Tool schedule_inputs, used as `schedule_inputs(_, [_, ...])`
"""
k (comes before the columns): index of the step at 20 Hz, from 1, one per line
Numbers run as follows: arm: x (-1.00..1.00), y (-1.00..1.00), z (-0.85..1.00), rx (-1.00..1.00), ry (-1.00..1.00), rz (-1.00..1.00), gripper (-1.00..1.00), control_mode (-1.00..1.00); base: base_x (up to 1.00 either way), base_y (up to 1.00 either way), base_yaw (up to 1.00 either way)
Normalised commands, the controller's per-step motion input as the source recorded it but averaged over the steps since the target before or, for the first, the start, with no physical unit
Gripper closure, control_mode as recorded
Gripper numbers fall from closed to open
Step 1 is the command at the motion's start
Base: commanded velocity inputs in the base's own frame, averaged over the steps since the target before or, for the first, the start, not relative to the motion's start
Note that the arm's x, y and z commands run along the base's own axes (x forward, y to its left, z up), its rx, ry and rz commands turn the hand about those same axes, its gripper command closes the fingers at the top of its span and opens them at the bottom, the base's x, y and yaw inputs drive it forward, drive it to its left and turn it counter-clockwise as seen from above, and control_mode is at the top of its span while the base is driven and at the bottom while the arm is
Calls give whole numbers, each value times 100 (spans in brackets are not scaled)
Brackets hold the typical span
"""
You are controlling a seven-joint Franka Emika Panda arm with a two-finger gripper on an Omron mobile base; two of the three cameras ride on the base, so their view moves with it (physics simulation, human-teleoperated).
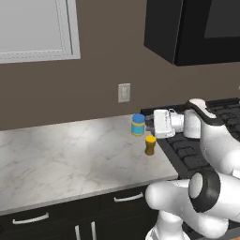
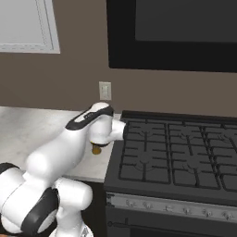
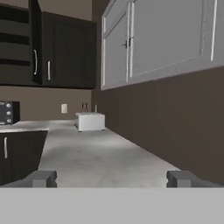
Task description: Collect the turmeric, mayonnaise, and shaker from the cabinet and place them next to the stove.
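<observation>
Mayonnaise (image 1: 138, 124) stands on the surface (image 1: 70, 154) just left of the stove (image 1: 187, 150), with the turmeric (image 1: 150, 145) near it, closer to the front edge. Right of the mayonnaise, the pincer (image 1: 151, 123) sits very close, its jaws spread wide and holding nothing. Risk, as I judge it: a sideways swing of the hand could knock the mayonnaise over, or nudge it into the turmeric. No shaker is on the surface yet.
</observation>
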Motion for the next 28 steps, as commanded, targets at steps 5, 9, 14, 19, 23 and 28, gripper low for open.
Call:
schedule_inputs(5, [-48, 99, 61, -4, 0, -19, -100, -100, 0, 0, 0])
schedule_inputs(9, [-51, 88, 63, -5, 3, -18, -100, -100, 0, 0, 0])
schedule_inputs(14, [-59, 72, 47, -6, 6, -16, -100, -100, 0, 0, 0])
schedule_inputs(19, [-62, 49, 15, -9, 4, -16, -100, -100, 0, 0, 0])
schedule_inputs(23, [-67, 10, 19, -7, 4, -16, -100, -100, 0, 0, 0])
schedule_inputs(28, [-70, 0, 26, -7, 9, -13, -100, -100, 0, 0, 0])
